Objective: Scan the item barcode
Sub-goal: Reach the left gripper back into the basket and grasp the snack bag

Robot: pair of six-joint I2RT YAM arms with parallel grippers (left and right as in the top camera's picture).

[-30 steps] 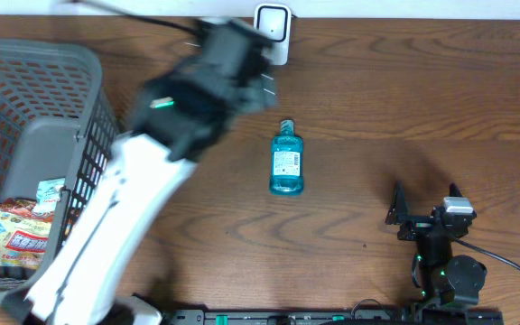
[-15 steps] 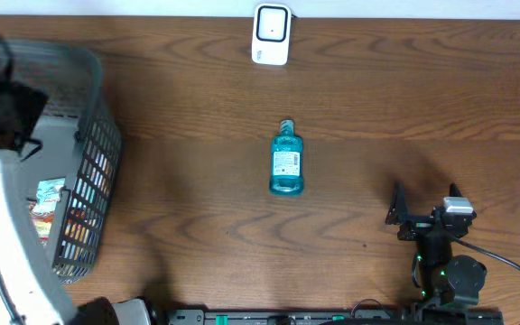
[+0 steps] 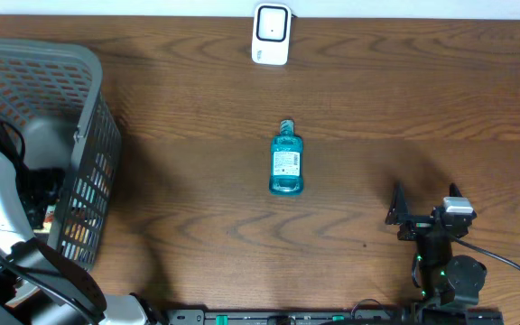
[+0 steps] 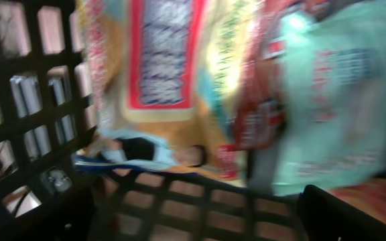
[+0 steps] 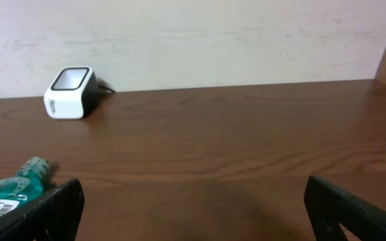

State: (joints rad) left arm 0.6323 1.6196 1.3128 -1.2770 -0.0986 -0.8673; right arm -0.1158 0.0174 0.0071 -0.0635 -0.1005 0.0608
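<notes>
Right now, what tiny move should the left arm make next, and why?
Probably ease the left gripper a little lower onto the snack packet. It is inside the basket with jaws open and nothing held, and the packet fills its wrist view, close below. An item must be picked up before the scanner can read it.
</notes>
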